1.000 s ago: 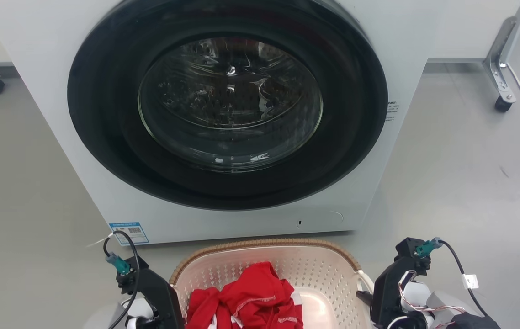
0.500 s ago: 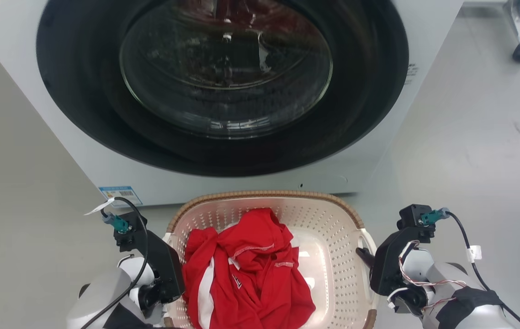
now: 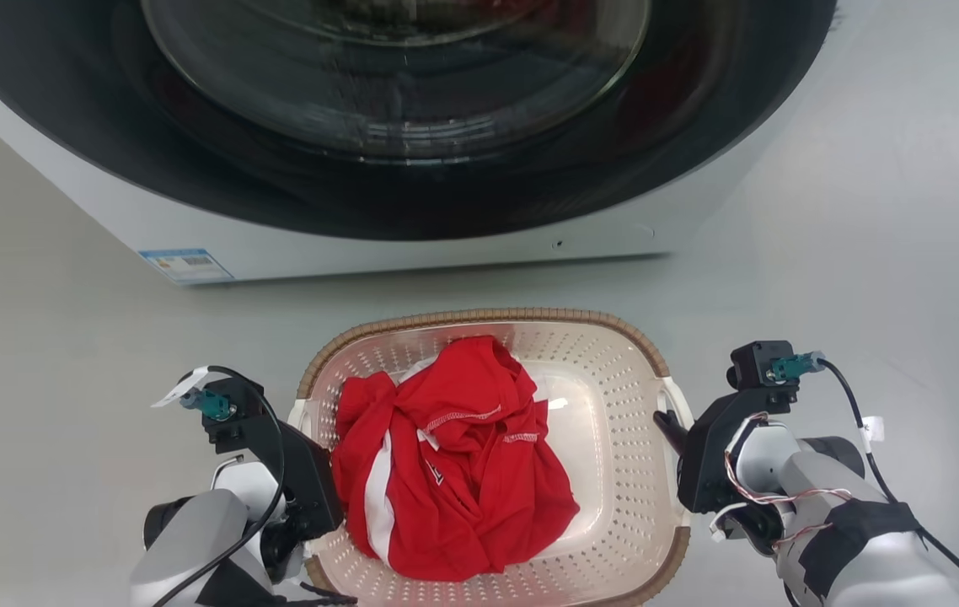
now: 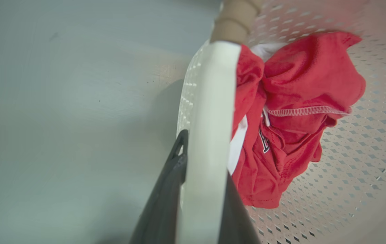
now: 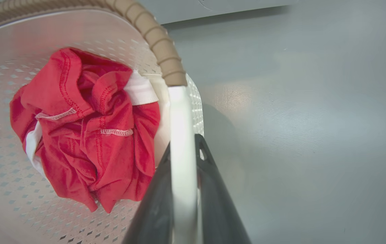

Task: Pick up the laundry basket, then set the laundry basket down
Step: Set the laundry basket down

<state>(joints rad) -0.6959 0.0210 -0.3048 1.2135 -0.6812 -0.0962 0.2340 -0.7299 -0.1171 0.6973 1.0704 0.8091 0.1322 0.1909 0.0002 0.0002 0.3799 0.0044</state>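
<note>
Grey floor (image 3: 66, 379), smooth, ran up to one front-loading washer (image 3: 412, 244); the basket (image 3: 614, 472) sat just before it, between the two arms, brown rim curving toward the machine; could not tell whether its base touched the floor or hung clear.

Noted the left gripper (image 4: 203, 159) pinching the left handle (image 4: 210, 101), one dark finger on either side of the white loop; the right gripper (image 5: 183, 145) clamped the right handle (image 5: 179, 112) the same way.

Handling, as judged: light, stiff perforated plastic, walls likely to flex a little; load soft and slight, heaped toward the left side, so a small tilt that way seemed possible; loops smooth and narrow, apt to swivel in a pinch; the two side loops looked the only sensible hold, both kept level.

Count: one basket; two handles; one red garment (image 3: 446, 464) with white trim, bundled, perhaps more than one piece, could not tell; one washer; two grippers.
</note>
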